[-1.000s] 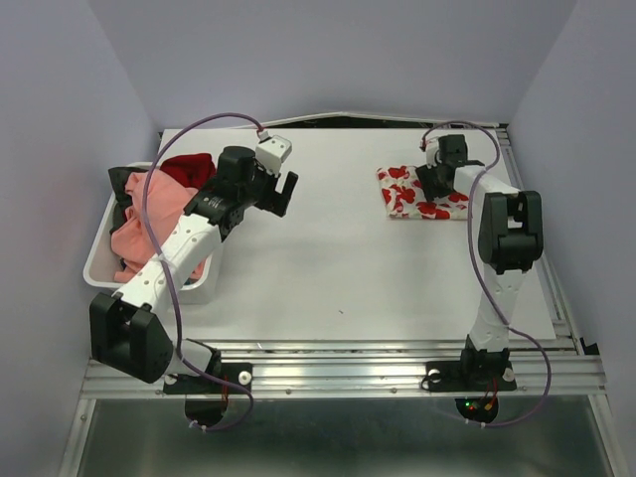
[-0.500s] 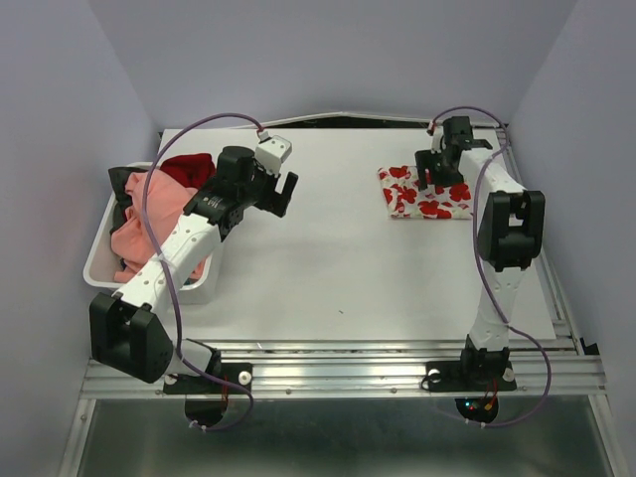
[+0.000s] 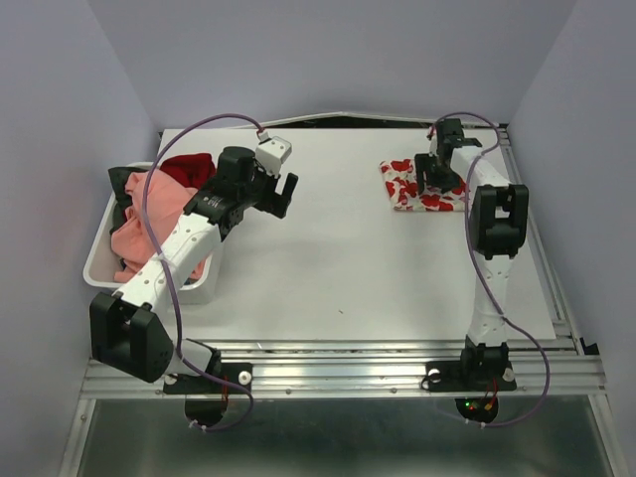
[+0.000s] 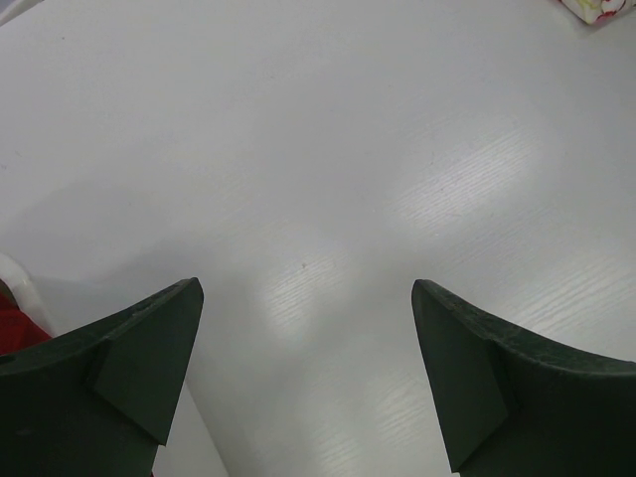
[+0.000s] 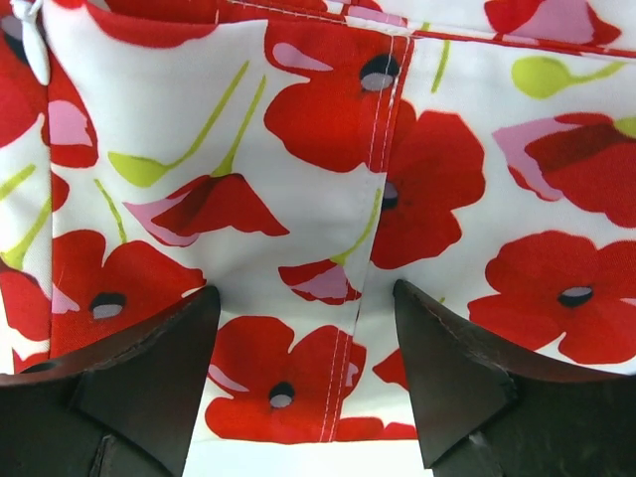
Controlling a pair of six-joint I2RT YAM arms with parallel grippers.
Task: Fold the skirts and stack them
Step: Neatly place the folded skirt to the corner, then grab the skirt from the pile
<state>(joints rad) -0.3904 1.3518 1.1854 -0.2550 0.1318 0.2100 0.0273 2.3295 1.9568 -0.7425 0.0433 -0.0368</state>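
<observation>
The white skirt with red flower print (image 3: 408,185) lies folded flat at the far right of the table; it fills the right wrist view (image 5: 328,199). My right gripper (image 3: 438,179) is open right over it, fingertips on or just above the cloth, holding nothing. The salmon-pink skirt (image 3: 139,224) lies heaped in the white bin (image 3: 97,260) at the left, with dark red cloth (image 3: 189,169) beside it. My left gripper (image 3: 284,194) is open and empty above bare table, right of the bin (image 4: 308,298).
The table's white surface (image 3: 328,258) lies between the two arms. Black cloth (image 3: 119,184) lies at the bin's far end. Purple cables loop over both arms. A metal rail (image 3: 378,373) runs along the near edge.
My right gripper has moved slightly left over the flower skirt, and the skirt has been pushed a little with it. The left arm has not moved.
</observation>
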